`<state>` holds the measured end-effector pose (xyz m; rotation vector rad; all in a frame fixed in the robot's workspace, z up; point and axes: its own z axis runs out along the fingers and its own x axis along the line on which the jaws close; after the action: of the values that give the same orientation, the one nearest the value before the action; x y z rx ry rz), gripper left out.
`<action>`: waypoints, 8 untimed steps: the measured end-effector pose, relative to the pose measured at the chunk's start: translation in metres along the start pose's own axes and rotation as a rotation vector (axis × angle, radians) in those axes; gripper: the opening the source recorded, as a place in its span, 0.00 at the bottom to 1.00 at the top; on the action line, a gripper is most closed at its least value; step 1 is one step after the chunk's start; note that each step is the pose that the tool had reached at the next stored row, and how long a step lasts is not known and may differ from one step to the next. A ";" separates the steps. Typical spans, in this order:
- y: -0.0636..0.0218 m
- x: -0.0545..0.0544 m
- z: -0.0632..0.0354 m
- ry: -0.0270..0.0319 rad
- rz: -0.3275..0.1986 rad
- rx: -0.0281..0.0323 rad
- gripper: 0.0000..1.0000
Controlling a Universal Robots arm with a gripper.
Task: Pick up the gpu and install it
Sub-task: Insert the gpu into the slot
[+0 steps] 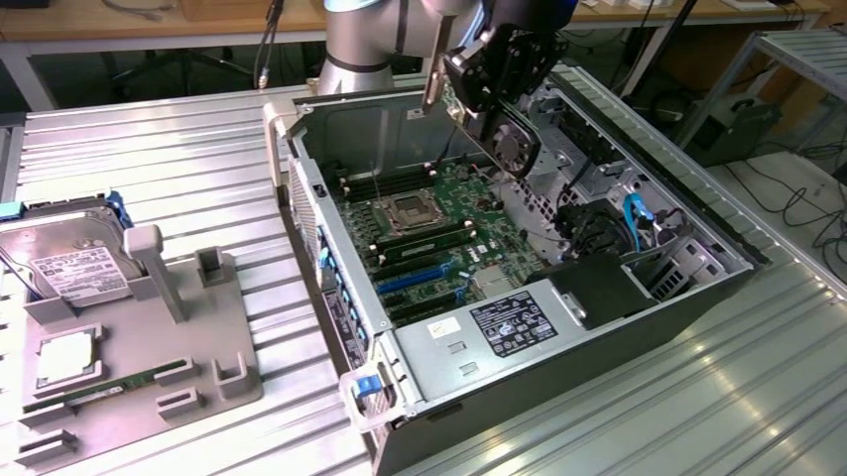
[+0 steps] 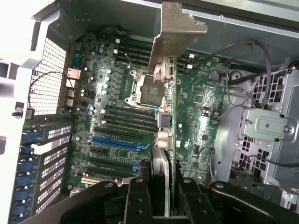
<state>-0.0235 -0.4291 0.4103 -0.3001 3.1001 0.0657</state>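
- One gpu [image 1: 517,149], one hand [image 1: 493,99], one open case [image 1: 307,213], one hard drive [image 1: 73,263].
- Hand clenched on the gpu.
- In the exterior view, the gpu hangs at the hand's 6 o'clock, above the motherboard [image 1: 437,228].

no print is legible. a black label [image 1: 507,325] with white lines sits on the power supply [image 1: 443,365] inside the computer case [image 1: 596,397]; a white label [image 1: 82,270] sits on the hard drive [image 1: 60,230] by the desk's [image 1: 159,169] edge at the exterior view's left.
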 end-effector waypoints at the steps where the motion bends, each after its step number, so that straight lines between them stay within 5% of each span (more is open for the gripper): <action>1: 0.0000 0.000 0.0000 0.0002 -0.005 -0.0002 0.28; 8: 0.0000 0.000 0.0000 0.0013 -0.032 -0.0010 0.28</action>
<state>-0.0235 -0.4291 0.4103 -0.3502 3.0955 0.0665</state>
